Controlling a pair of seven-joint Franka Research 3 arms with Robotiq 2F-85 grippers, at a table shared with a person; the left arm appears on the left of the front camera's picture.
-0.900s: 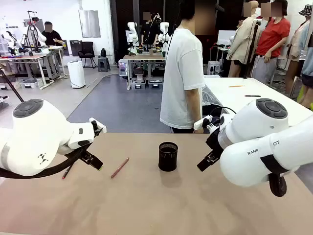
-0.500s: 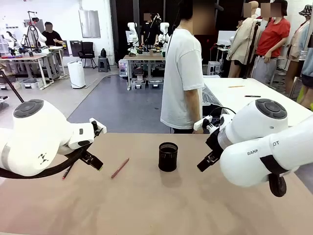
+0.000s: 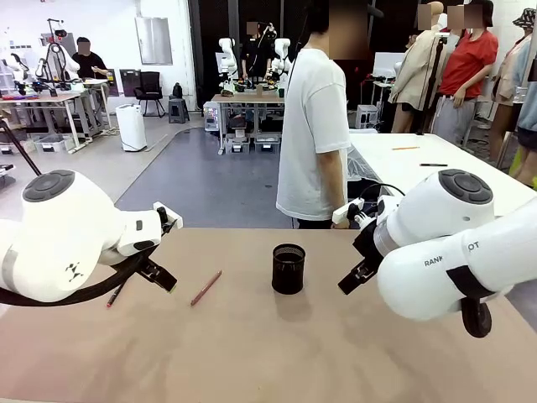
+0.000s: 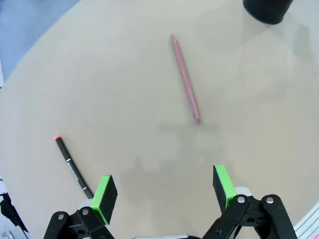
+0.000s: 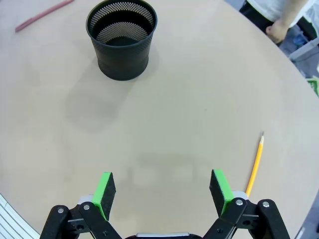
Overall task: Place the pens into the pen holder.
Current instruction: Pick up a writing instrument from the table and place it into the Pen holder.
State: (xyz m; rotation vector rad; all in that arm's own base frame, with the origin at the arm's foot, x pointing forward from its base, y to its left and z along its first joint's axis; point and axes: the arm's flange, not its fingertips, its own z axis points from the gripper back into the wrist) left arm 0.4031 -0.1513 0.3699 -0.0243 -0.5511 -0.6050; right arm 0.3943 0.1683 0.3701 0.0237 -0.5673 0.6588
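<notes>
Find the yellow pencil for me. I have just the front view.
Observer: The pencil lies flat on the table beside the right gripper, apart from its fingers.
Operator: Anything in the holder yet?
Observer: No. The right wrist view looks down into the holder, and its mesh bottom is bare.
Operator: How are the left gripper's jaws?
Observer: The left gripper is open over bare table, with the black pen on one side and the pink pen farther ahead, toward the holder.
</notes>
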